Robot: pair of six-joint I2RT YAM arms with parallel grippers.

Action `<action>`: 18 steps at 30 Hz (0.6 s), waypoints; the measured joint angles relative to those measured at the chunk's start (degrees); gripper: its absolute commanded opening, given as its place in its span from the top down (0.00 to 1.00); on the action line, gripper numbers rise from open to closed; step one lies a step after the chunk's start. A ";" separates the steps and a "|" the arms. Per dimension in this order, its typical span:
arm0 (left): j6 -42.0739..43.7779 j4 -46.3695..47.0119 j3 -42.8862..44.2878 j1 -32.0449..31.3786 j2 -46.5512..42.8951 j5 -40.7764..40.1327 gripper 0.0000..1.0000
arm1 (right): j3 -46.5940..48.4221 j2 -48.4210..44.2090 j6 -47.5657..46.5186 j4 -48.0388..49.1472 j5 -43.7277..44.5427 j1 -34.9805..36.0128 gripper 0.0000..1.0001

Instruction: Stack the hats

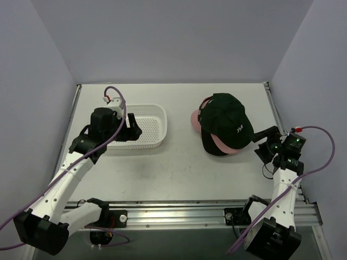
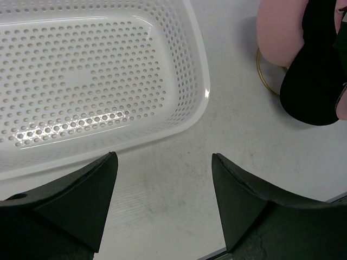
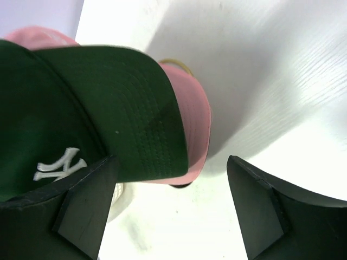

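At the near edge of the desk (image 1: 179, 176) the two arms reach inward from their bases. On the right, the right jaws stand wide apart and grip nothing. They point at the stacked hats just beside them. From the right wrist, the green brim (image 3: 130, 108) comes up to the left finger (image 3: 81, 206), and I cannot tell whether the two touch; both brims and bare desk show between the fingers.

On the left, the left jaws are also spread wide and hold nothing. They hover over the near left end of the white perforated basket (image 1: 157, 116), and its rim (image 2: 198, 70) lies just ahead of them.

Farther in on the right half, the dark green cap (image 1: 226, 119) tops the pile, its white logo (image 1: 239, 129) turned toward the right arm. A pink cap (image 1: 221, 143) sits under it, its brim poking out below the green one. A gold ring (image 2: 265, 81) shows at the foot of the pile
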 measured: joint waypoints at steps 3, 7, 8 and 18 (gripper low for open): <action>0.02 0.00 0.00 0.00 0.00 0.00 0.21 | 3.30 -0.68 -0.48 -2.01 3.41 -0.04 0.23; 0.07 -0.02 0.04 0.00 0.00 0.00 0.21 | 9.70 -0.74 -2.14 -5.05 8.57 -0.26 0.22; 0.07 -0.02 0.04 0.00 0.00 0.00 0.21 | 10.56 -0.66 -2.45 -5.22 9.11 -0.28 0.22; 0.02 -0.46 5.31 0.00 0.00 -0.17 0.20 | 24.35 5.92 -8.96 -6.25 14.21 2.36 0.25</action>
